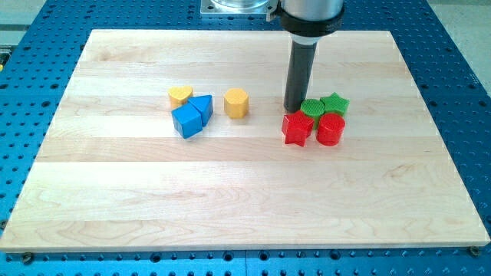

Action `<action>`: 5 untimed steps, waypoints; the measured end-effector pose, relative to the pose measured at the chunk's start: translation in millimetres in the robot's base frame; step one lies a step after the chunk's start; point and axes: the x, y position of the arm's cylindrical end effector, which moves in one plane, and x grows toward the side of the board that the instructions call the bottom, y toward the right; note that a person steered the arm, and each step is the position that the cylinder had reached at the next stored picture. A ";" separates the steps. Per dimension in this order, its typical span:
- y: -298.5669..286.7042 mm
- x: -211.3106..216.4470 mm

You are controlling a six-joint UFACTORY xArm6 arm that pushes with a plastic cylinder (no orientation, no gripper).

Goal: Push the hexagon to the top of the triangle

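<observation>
The yellow hexagon point(236, 102) stands on the wooden board just right of the blue triangle point(203, 107), with a small gap between them. My tip point(294, 110) is down on the board to the right of the hexagon and apart from it. The tip is just behind the red star point(297, 128) and close against the left side of the round green block point(312, 108). The rod hides nothing of the hexagon or the triangle.
A yellow heart point(180, 96) and a blue cube point(186, 121) touch the triangle on its left. A green star point(335, 103) and a red cylinder point(331, 129) cluster right of my tip. The board point(230, 207) lies on a blue perforated table.
</observation>
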 end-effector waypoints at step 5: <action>-112.0 -10.5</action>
